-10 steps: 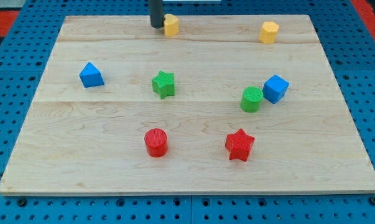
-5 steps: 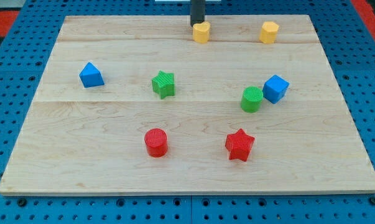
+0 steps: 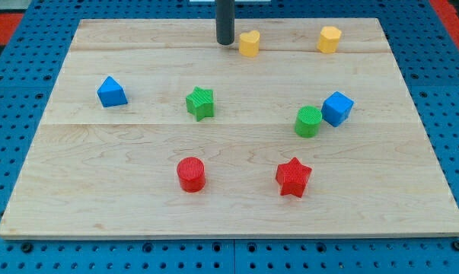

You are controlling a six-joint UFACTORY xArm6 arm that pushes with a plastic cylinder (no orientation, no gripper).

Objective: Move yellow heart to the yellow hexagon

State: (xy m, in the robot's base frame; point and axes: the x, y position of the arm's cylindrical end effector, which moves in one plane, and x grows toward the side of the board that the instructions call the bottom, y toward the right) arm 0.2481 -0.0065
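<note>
The yellow heart (image 3: 249,43) lies near the board's top edge, a little right of centre. The yellow hexagon (image 3: 329,39) lies further to the view's right, at about the same height, with a clear gap between the two. My tip (image 3: 224,42) stands just to the left of the yellow heart, close beside it, with a small gap showing.
A blue triangle (image 3: 111,91) lies at the left. A green star (image 3: 200,103) is near the middle. A green cylinder (image 3: 308,121) touches a blue cube (image 3: 337,108) at the right. A red cylinder (image 3: 190,173) and a red star (image 3: 293,177) lie lower down.
The yellow heart has slid to the right along the top of the board. My tip followed it right, then moved from above the heart to its left side.
</note>
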